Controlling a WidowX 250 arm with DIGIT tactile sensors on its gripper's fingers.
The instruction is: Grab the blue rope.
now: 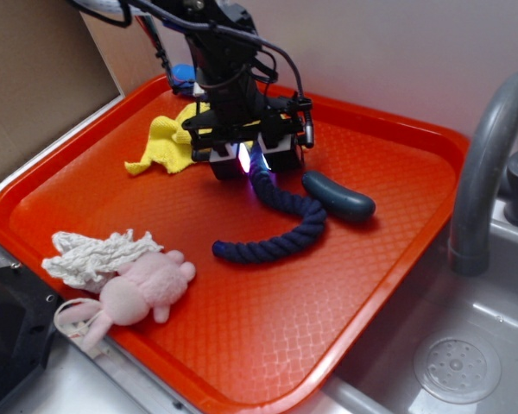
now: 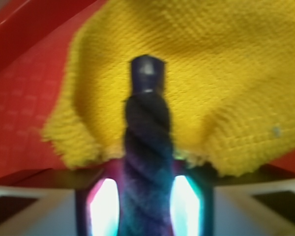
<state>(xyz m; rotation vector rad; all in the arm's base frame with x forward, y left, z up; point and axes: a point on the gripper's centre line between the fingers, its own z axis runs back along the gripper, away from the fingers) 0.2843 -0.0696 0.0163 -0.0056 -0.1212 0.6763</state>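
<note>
Beside a grey metal sink (image 1: 466,362) with a curved grey faucet (image 1: 483,164) lies a big orange tray (image 1: 268,345), and all the things rest on it. The black robot arm (image 1: 220,60) comes down over the back part of the tray. Its gripper (image 1: 252,159) stands at one end of the blue rope (image 1: 281,228), and the jaws are closed on that end; in the wrist view the rope (image 2: 147,162) passes between the two glowing pads (image 2: 104,206), which press it from both sides. From the gripper the rope runs toward the front of the tray, bends in a curve, and its other end lies flat on the tray surface.

Just beside the bend of the rope, on the faucet side, lies a smooth dark blue-grey sausage-shaped piece (image 1: 338,197); I cannot tell if they touch. Behind the gripper, away from the faucet, lies a crumpled yellow cloth (image 1: 166,142); in the wrist view the cloth (image 2: 211,73) fills the background behind the rope end. Near the front corner of the tray, a little apart from the rope, rests a pink plush toy (image 1: 142,289), and a white frayed cloth (image 1: 95,254) lies touching it. A small bright blue thing (image 1: 183,75) shows behind the arm, mostly hidden.
</note>
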